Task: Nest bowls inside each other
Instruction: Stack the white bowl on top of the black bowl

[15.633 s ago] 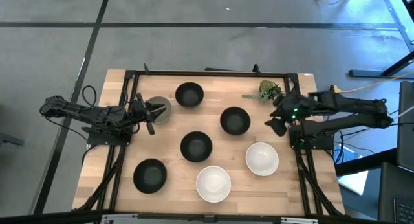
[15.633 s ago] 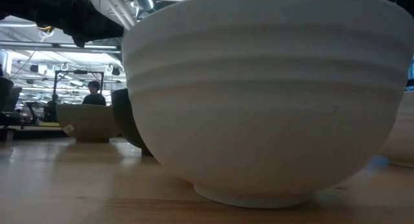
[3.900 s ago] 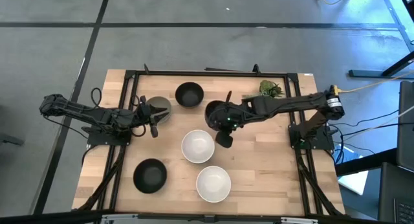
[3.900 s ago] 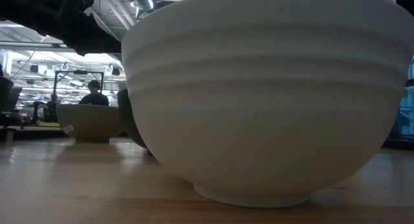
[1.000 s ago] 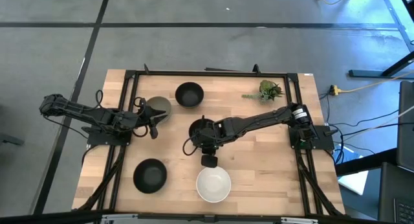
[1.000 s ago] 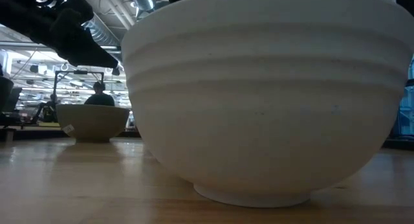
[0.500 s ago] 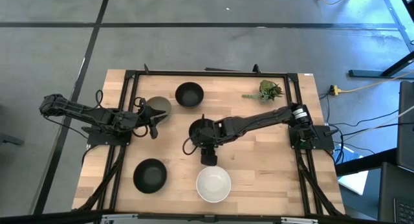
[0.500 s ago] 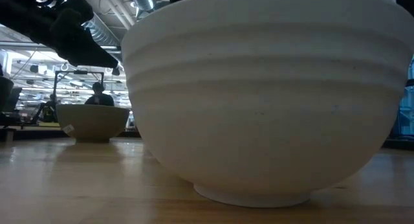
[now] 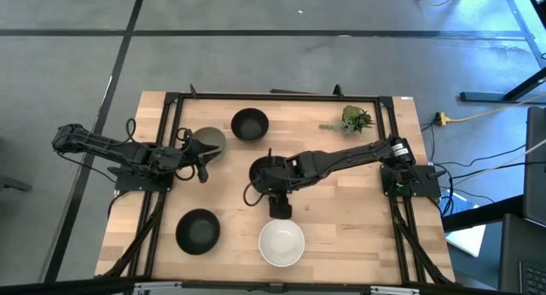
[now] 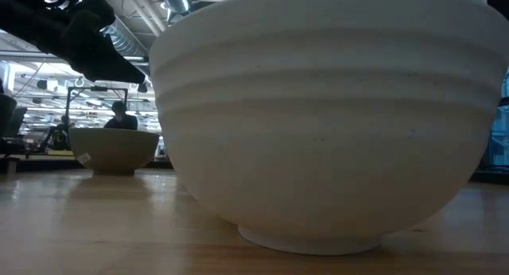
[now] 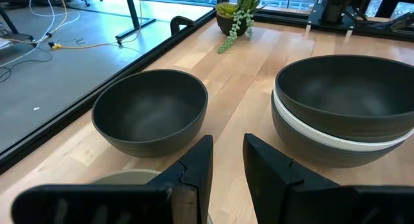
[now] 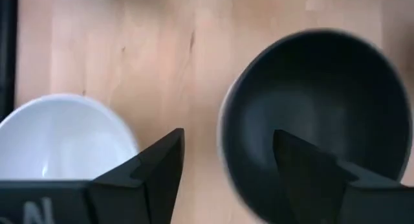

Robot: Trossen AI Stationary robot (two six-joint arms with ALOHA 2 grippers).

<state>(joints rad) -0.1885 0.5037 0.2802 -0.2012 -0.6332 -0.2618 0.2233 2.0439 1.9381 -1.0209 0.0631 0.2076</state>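
Observation:
In the high view a stack of three bowls (image 9: 263, 174) stands mid-table, black on top, then white, then black (image 11: 343, 114). My right gripper (image 12: 228, 136) is open at the stack's near side. One finger is over the inside of the top black bowl (image 12: 323, 107) and one outside it, touching nothing. A white bowl (image 9: 281, 242) stands near the front edge, and single black bowls stand at far centre (image 9: 249, 124) and near left (image 9: 198, 231). My left gripper (image 11: 228, 143) waits open beside the grey-green bowl (image 9: 210, 142).
A green plant sprig (image 9: 354, 118) lies at the far right of the table. A black frame rail (image 9: 273, 96) runs along the far edge. In the low view the white bowl (image 10: 318, 124) fills most of the picture, and a person (image 10: 118, 112) shows far off in the room.
My right arm has reached in from the table's right side to the stack's near rim. A white bowl and a black bowl from the right have been stacked onto the mid-table black bowl.

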